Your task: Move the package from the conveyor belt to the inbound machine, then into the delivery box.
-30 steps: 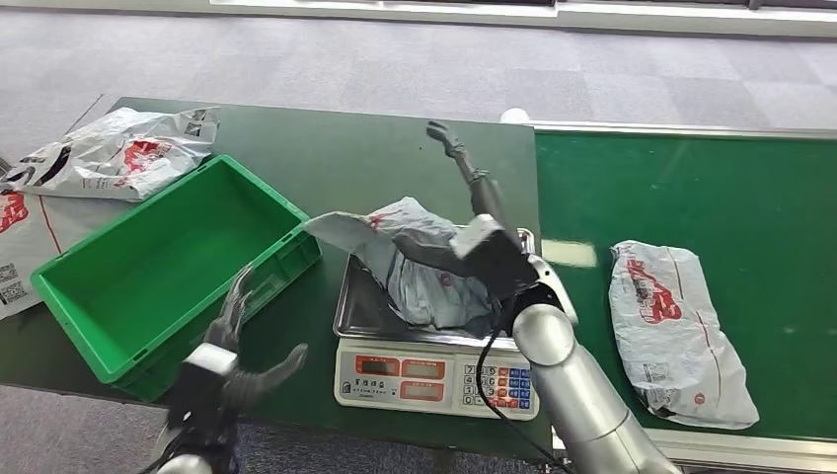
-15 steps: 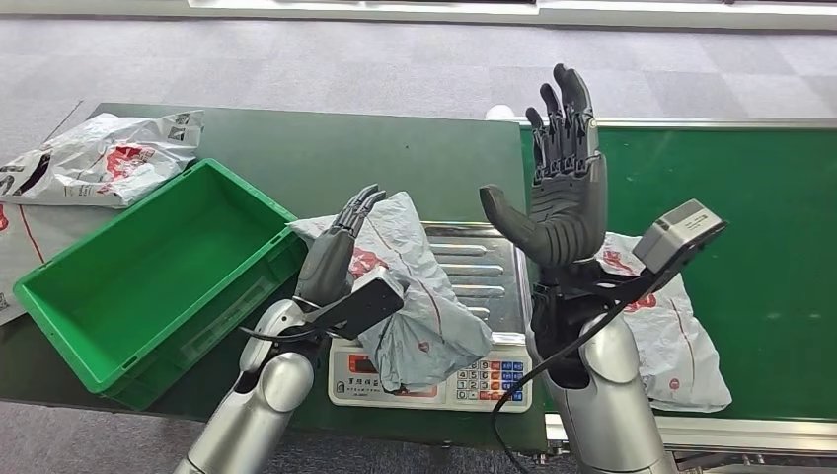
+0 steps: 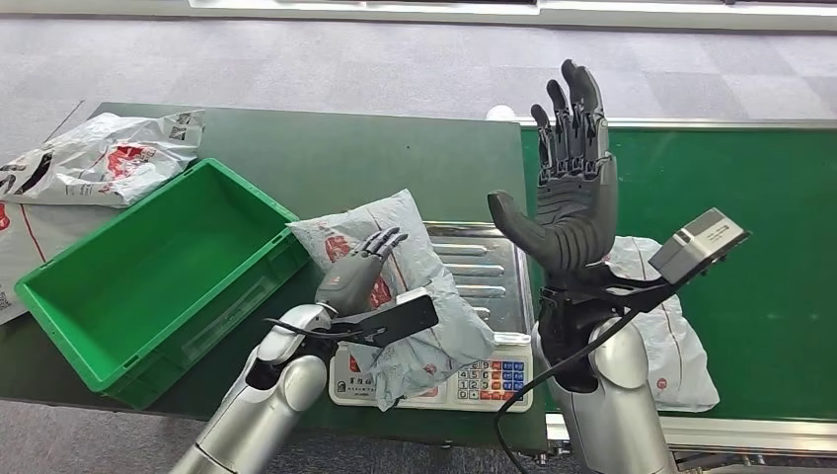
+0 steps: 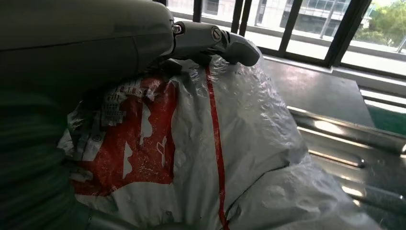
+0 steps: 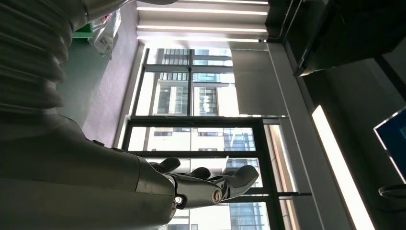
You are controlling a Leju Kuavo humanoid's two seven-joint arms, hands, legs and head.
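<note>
The crumpled grey plastic mailer package with red print (image 3: 400, 286) lies half on the steel-pan weighing scale (image 3: 484, 267), overhanging its 9 o'clock edge toward the green plastic crate (image 3: 148, 267). The left hand (image 3: 357, 278) rests on top of it, fingers draped over the film; whether they actually pinch it cannot be told. The right hand (image 3: 568, 188) stands raised at 12 o'clock, fingers spread, holding nothing. The likely risk: slick film slipping from a shallow hold, so the package drops short of the crate.
</note>
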